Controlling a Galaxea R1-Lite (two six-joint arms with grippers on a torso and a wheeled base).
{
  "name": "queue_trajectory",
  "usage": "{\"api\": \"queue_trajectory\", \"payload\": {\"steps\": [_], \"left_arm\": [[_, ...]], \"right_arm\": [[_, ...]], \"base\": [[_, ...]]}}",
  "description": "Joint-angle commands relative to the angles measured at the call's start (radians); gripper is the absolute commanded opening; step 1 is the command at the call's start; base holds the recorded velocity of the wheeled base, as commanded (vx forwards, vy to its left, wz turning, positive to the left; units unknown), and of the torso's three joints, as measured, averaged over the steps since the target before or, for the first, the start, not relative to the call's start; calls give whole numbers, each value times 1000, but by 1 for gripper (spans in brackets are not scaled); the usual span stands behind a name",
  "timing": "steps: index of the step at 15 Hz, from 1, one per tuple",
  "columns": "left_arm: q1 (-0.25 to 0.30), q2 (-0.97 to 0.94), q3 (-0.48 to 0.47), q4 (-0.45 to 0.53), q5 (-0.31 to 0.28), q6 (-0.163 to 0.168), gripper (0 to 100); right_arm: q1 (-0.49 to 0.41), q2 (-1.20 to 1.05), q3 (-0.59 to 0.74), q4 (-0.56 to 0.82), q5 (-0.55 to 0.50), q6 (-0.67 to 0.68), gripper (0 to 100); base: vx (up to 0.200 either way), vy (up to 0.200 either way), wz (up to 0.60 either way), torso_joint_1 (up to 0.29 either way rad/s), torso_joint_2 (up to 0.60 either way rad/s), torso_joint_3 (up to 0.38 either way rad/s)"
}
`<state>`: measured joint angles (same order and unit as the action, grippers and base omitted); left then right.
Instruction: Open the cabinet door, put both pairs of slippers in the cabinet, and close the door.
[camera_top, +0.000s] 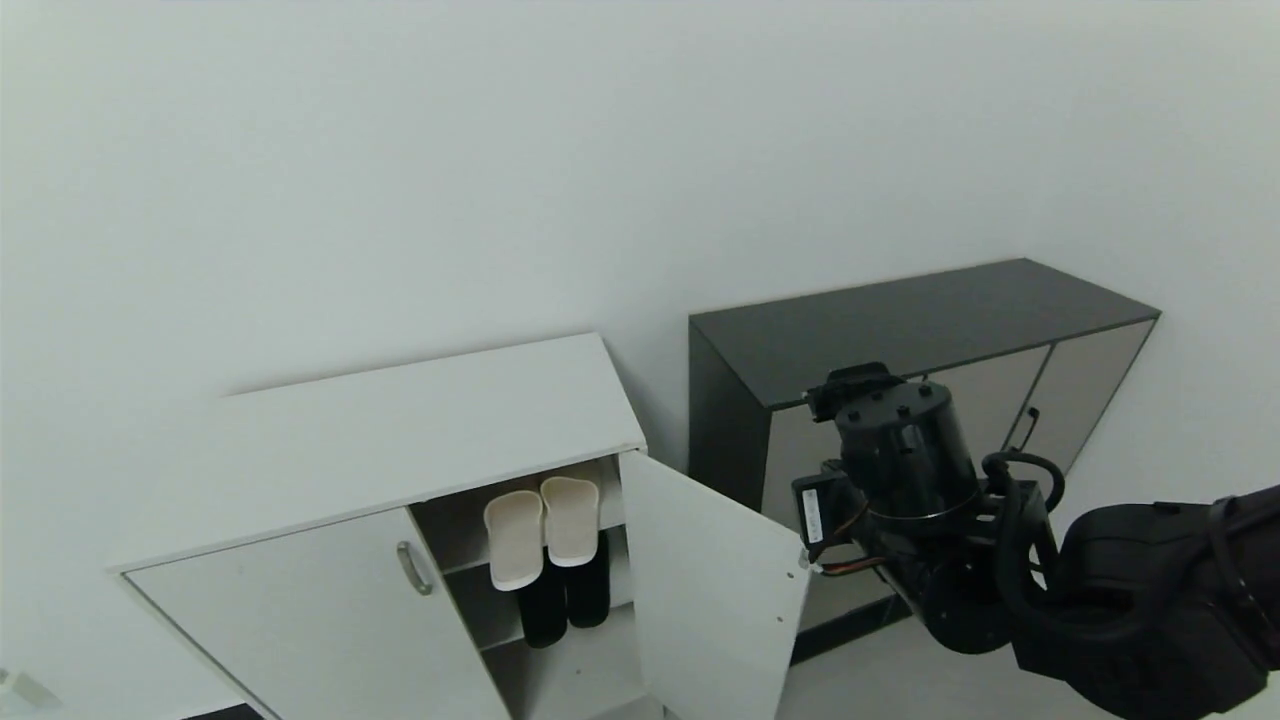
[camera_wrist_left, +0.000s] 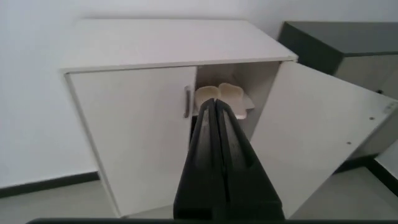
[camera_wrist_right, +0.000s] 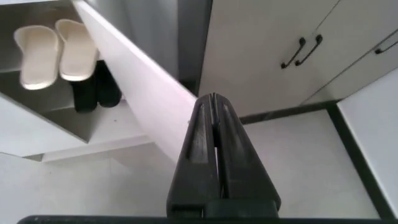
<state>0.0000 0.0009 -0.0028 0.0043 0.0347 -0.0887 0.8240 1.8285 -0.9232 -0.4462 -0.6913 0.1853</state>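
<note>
Cream slippers sit on the open cabinet's upper shelf, black slippers just below. From the wrist views I read both pressed together: left gripper, and right gripper near the door.

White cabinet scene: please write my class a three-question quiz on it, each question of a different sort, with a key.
1. True or false: the white cabinet has its right door standing open.
2. Where are the cream slippers? A. On the floor. B. On a shelf inside the white cabinet. C. On top of the dark cabinet.
3. Fill in: the right gripper, close to the open door's edge, is ___ (open or shut).

Key: 1 true; 2 B; 3 shut.
</note>
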Motion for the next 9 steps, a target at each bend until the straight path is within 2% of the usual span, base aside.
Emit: {"api": "queue_trajectory", "payload": {"steps": [1,2,5,8,9], "left_arm": [[0,1,0,0,1,0,0],[-2,1,0,0,1,0,0],[0,1,0,-1,1,0,0],[0,1,0,-1,1,0,0],[0,1,0,-1,1,0,0]], "right_arm": [[-31,29,-2,-9,-1,-3,0],[-48,40,-5,-20,-1,-3,0],[-74,69,-9,-82,16,-4,0],[-97,89,-9,-128,88,-4,0],[-108,103,-19,-140,107,-4,0]], "base": [[0,0,0,0,0,0],[0,0,0,0,0,0],[-200,0,0,4,7,-1],[-200,0,0,-9,2,2],[0,0,0,0,0,0]]}}
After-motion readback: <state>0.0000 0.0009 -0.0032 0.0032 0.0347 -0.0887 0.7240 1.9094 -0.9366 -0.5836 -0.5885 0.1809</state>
